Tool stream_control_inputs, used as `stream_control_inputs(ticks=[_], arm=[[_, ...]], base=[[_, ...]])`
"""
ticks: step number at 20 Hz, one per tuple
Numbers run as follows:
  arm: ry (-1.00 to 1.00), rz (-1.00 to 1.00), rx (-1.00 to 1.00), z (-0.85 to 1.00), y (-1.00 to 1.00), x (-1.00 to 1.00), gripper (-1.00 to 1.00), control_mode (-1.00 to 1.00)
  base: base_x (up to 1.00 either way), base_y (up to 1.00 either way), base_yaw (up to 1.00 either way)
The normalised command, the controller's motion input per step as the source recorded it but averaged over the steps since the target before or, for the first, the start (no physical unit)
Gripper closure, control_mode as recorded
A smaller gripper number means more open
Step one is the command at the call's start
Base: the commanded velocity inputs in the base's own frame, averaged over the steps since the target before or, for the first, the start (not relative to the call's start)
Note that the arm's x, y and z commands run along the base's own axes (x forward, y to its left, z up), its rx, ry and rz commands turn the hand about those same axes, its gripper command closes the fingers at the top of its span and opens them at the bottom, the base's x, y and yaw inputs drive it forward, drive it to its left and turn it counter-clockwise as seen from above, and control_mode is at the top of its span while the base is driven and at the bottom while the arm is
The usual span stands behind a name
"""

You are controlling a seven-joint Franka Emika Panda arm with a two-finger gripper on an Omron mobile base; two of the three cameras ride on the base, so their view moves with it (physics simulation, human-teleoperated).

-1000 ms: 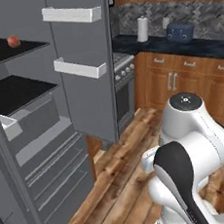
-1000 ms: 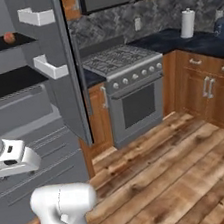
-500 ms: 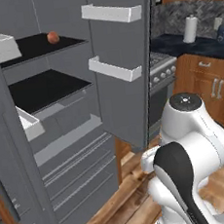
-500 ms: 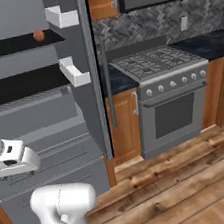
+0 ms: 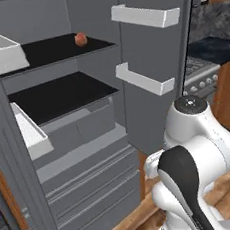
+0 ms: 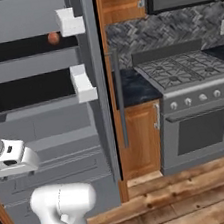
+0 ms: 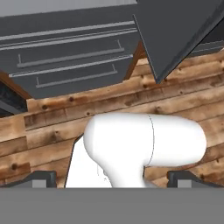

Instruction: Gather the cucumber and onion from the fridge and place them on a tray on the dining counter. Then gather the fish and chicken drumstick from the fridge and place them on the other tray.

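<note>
The fridge [image 5: 150, 48] stands open, showing black shelves and grey drawers [image 7: 70, 52]. A small reddish-orange onion [image 5: 81, 38] sits alone near the back right of the upper shelf, and shows again as the onion [image 6: 53, 38] behind a door bin. My gripper [image 7: 113, 179] is open, its two dark fingertips [image 7: 43, 178] wide apart with nothing between them. It hangs low, pointing down at the wooden floor in front of the fridge drawers, far below the onion. The cucumber, fish, chicken drumstick, both trays and the dining counter are out of view.
White bins [image 5: 144, 16] line the open right fridge door, which juts out between the shelves and the stove [image 6: 189, 73]. More white bins [image 5: 4, 50] hang on the left door. A wooden cupboard [image 6: 142, 135] sits beside the stove. Plank floor [image 7: 183, 100] lies in front.
The whole picture has shifted: the base has turned and closed in on the fridge, whose shelves now look larger and more central. The onion has not moved and the gripper stays open.
</note>
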Motion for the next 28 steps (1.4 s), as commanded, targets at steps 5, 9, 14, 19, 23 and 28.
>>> stream_control_inputs(ticks=[5, 9, 14, 19, 23, 28], arm=[[0.00, 0.00, 0.00, 0.00, 0.00, 0.00, -1.00, 1.00], [0.00, 0.00, 0.00, 0.00, 0.00, 0.00, -1.00, 1.00], [0.00, 0.00, 0.00, 0.00, 0.00, 0.00, -1.00, 1.00], [0.00, 0.00, 0.00, 0.00, 0.00, 0.00, -1.00, 1.00], [0.00, 0.00, 0.00, 0.00, 0.00, 0.00, -1.00, 1.00], [0.00, 0.00, 0.00, 0.00, 0.00, 0.00, -1.00, 1.00]], base=[[0.61, -0.13, 0.29], [0.48, -0.02, 0.23], [0.07, 0.03, 0.03], [0.57, 0.38, 0.00], [0.63, 0.17, 0.03], [0.49, -0.02, 0.12]])
